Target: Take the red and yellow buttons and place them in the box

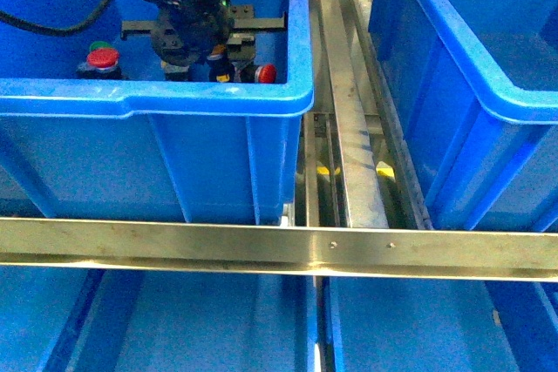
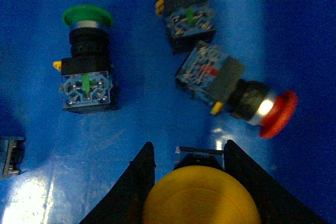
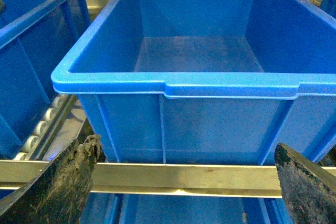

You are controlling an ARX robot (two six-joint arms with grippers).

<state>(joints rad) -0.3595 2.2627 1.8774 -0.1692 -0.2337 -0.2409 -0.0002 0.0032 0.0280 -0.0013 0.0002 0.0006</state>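
**Yellow button** (image 2: 202, 199): the domed cap sits between the two black fingers (image 2: 134, 187) of the left gripper (image 1: 196, 63). Each finger presses a side of the cap, so the jaws are clamped on it. Cannot tell whether it is lifted or resting on the floor. It is inside the near-left bin (image 1: 157, 98), low behind that bin's front rim, not in the box.

**Tipped red button** (image 2: 249, 100): lies on its side on the bin floor, near the gripper but apart from it, with the cap pointing away from the other buttons. Its contact block is close against the block of another button (image 2: 186, 17), which lies further from the gripper. Contact cannot be confirmed.

**Upright red button** (image 1: 103, 59): stands toward the left side of the same bin, cap up. A green cap (image 1: 100, 44) shows just behind it.

**Green button** (image 2: 86, 56): sits on the floor, well apart from the tipped red one.

**Box** (image 3: 178, 85): the blue bin on the robot's right, separated from the near-left bin by steel conveyor rails. Its inner walls and floor show as plain blue.

**Right gripper** (image 3: 185, 148): the two worn, dark fingers (image 3: 63, 182) are spread wide. They frame the box's near wall from outside, above the steel crossbar (image 3: 184, 178) that runs along the front of both bins. Pale rollers (image 3: 39, 129) show in the gap beside the box. This gripper does not appear in the front view.
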